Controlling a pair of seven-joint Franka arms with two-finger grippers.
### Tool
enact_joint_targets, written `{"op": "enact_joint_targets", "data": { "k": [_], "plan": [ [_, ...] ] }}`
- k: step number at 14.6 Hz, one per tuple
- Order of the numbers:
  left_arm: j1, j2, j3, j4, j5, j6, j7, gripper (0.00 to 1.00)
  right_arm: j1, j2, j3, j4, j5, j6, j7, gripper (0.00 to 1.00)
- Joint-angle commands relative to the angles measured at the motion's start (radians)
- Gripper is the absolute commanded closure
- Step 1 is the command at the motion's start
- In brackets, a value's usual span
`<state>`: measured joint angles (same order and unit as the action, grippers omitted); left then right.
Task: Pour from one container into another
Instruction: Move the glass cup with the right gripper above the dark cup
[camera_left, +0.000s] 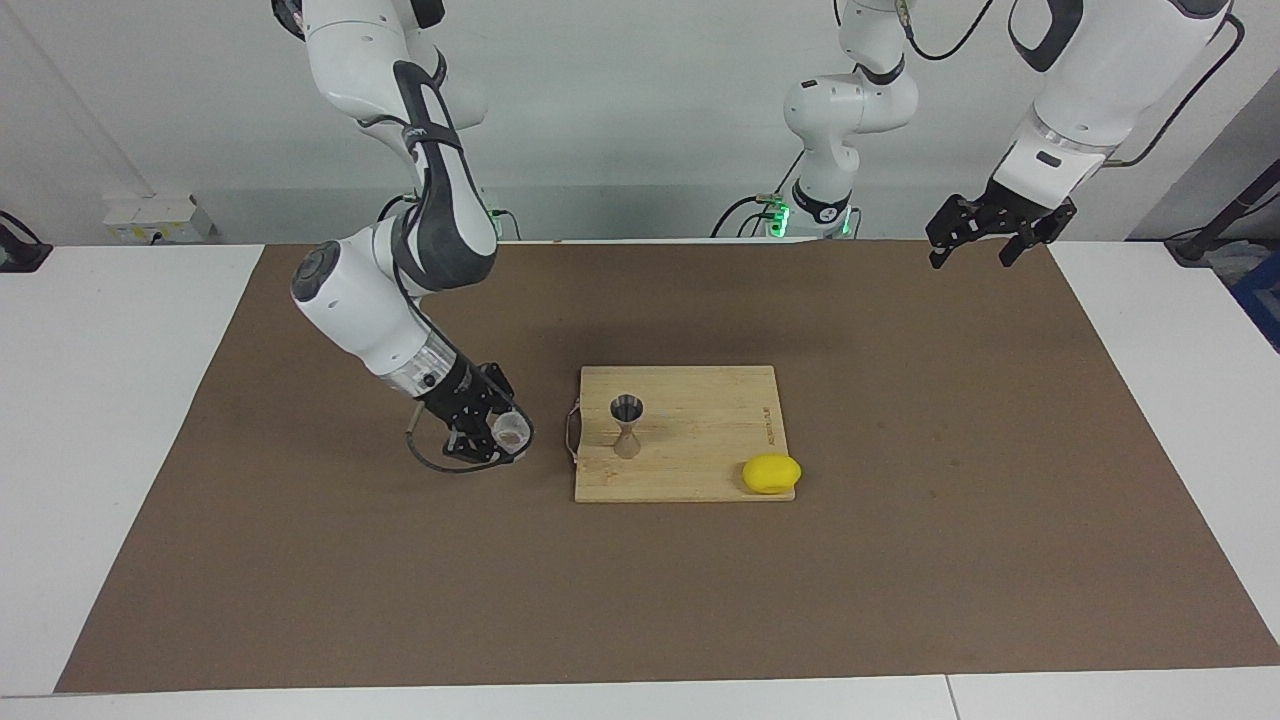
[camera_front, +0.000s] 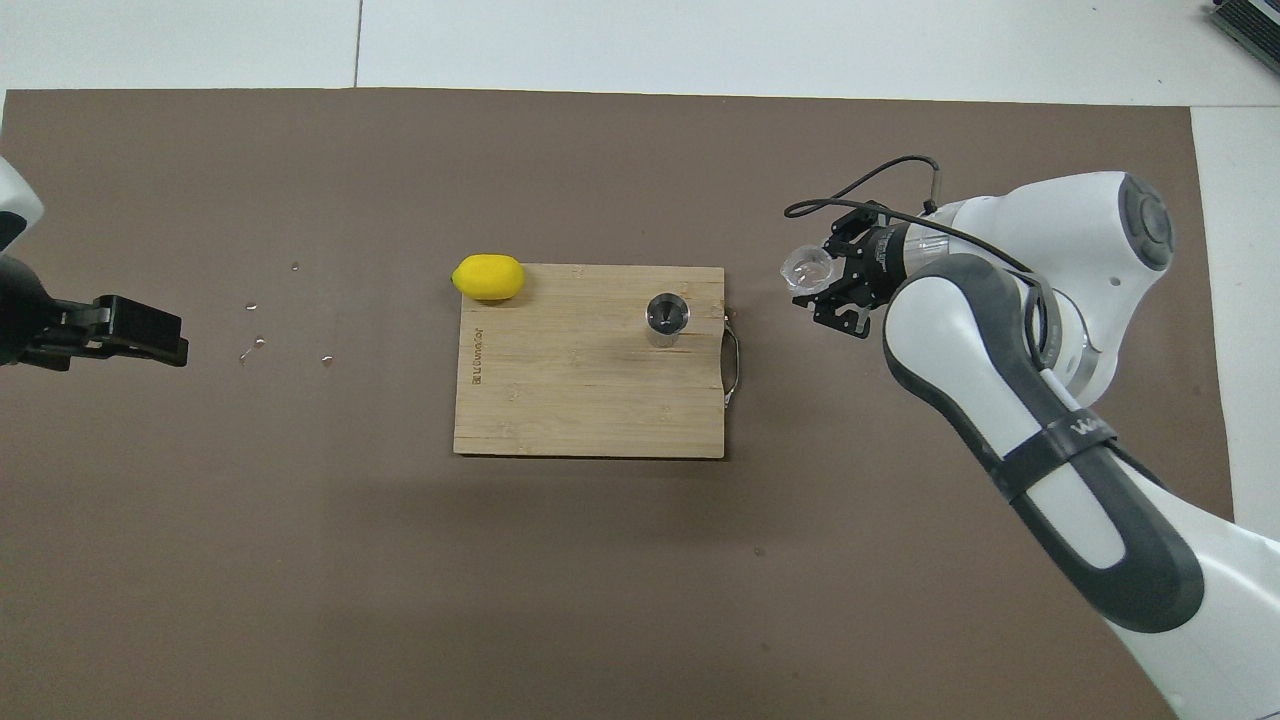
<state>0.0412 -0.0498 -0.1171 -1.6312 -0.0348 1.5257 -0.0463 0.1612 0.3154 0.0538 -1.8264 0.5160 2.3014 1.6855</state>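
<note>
The small clear glass cup (camera_left: 513, 430) is held in my right gripper (camera_left: 503, 436), low over the brown mat beside the handle end of the wooden board (camera_left: 700, 478). The cup also shows in the overhead view (camera_front: 808, 268), with the right gripper (camera_front: 822, 278) shut on it. The steel hourglass jigger (camera_left: 627, 425) stands upright on the board, near the handle end, a short way from the cup; in the overhead view the jigger (camera_front: 666, 318) shows its open top. My left gripper (camera_left: 985, 245) waits open and empty, raised over the mat's edge at the left arm's end (camera_front: 150, 338).
A yellow lemon (camera_left: 771, 473) (camera_front: 488, 277) lies at the board's corner toward the left arm's end, farther from the robots than the jigger. A metal handle (camera_front: 733, 360) sticks out of the board. A few water drops (camera_front: 255, 342) lie on the mat near the left gripper.
</note>
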Motion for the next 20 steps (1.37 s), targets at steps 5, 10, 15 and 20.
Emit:
{"op": "enact_joint_targets", "data": {
  "k": [5,10,15,20],
  "plan": [
    [0.011,-0.001,-0.009,0.005,0.016,-0.022,0.000,0.00,0.112,0.059,-0.003,0.140,-0.227,-0.020,0.249,1.00],
    [0.011,-0.001,-0.009,0.005,0.016,-0.022,0.000,0.00,0.169,0.080,-0.003,0.217,-0.364,-0.076,0.348,1.00],
    [0.011,-0.001,-0.009,0.007,0.016,-0.022,0.000,0.00,0.207,0.080,0.003,0.252,-0.481,-0.160,0.347,1.00],
    [0.011,-0.001,-0.009,0.007,0.016,-0.022,0.000,0.00,0.247,0.079,0.004,0.262,-0.557,-0.203,0.345,1.00]
  ]
}}
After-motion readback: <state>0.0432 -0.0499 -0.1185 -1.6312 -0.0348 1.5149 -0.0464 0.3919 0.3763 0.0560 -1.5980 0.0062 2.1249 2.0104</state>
